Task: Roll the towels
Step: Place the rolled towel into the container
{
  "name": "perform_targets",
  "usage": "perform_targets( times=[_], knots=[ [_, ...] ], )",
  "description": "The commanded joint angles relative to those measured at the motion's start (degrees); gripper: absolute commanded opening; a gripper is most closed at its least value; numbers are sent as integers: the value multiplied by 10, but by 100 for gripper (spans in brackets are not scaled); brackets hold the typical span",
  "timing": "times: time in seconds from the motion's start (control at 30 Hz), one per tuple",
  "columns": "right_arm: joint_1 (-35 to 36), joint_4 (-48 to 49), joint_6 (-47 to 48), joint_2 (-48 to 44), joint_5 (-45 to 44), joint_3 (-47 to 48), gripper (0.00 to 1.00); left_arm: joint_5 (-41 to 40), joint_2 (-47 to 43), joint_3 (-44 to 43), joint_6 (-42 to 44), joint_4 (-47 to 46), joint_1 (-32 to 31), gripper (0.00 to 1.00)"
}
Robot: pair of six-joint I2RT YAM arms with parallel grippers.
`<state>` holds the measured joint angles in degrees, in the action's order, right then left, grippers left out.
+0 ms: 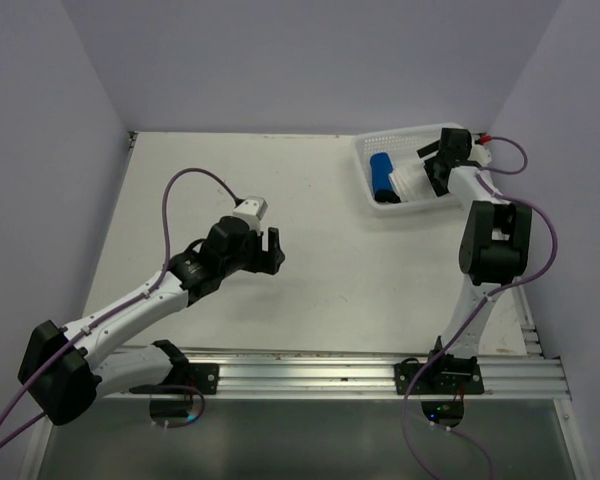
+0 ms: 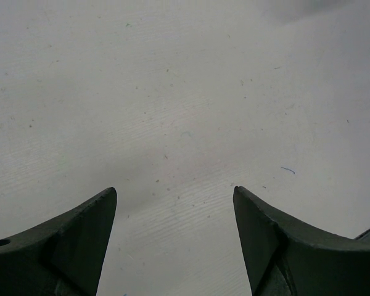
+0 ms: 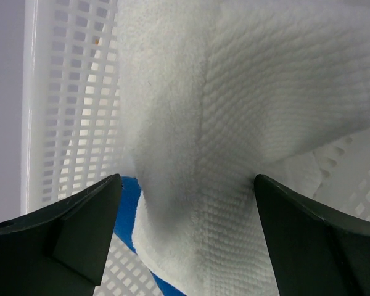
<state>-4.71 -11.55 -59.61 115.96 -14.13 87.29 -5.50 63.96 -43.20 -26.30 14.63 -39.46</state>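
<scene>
Both towels lie in the white perforated basket (image 1: 365, 160) at the back right. The small blue towel (image 1: 384, 174) is a roll near the basket's left side, and a strip of it (image 3: 128, 198) shows under the white one. The white textured towel (image 1: 408, 184) is bunched beside it and fills the right wrist view (image 3: 234, 123). My right gripper (image 1: 435, 162) hangs over the basket, open (image 3: 186, 179), its fingers on either side of the white towel's fold and the left finger clear of the cloth. My left gripper (image 1: 271, 250) is open (image 2: 174, 189) above bare table, nothing between its fingers.
The basket's slotted wall (image 3: 74, 111) rises close on the left of the right gripper. The lavender walls enclose the table (image 1: 310, 220) on three sides. A metal rail (image 1: 360, 372) with the arm bases runs along the near edge.
</scene>
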Motion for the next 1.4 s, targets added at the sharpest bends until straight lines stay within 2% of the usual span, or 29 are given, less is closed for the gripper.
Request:
perform_targets(
  times=[0.0, 0.33, 0.67, 0.83, 0.93, 0.97, 1.0, 1.07, 1.13, 1.23, 1.37],
  knots=[
    [17, -57, -22, -40, -28, 34, 92, -5, -22, -11, 12, -18, -11, 80],
    [30, -118, -19, -77, -51, 32, 92, -10, -46, -7, 13, -14, -29, 80],
    [41, -103, 22, -166, -26, -34, 92, -24, -65, -21, 18, 0, -29, 80],
    [116, -4, 140, -240, 27, -110, 92, -47, -71, -71, 35, 28, -27, 80],
    [181, 0, 226, -282, 18, -123, 93, -79, -78, -121, 47, 58, -26, 80],
    [215, -7, 246, -308, -3, -121, 93, -103, -85, -132, 51, 62, -27, 80],
    [232, -53, 275, -323, -27, -114, 93, -119, -88, -142, 55, 70, -26, 80],
    [260, -98, 290, -363, -55, -100, 99, -188, -93, -166, 61, 82, -26, 80],
    [292, -166, 298, -392, -81, -109, 99, -237, -107, -175, 60, 94, -24, 80],
    [324, -219, 310, -474, -99, -178, 99, -289, -130, -169, 68, 84, -17, 81],
    [335, -217, 332, -607, -78, -293, 99, -312, -129, -169, 75, 86, -5, 81]
  ],
)
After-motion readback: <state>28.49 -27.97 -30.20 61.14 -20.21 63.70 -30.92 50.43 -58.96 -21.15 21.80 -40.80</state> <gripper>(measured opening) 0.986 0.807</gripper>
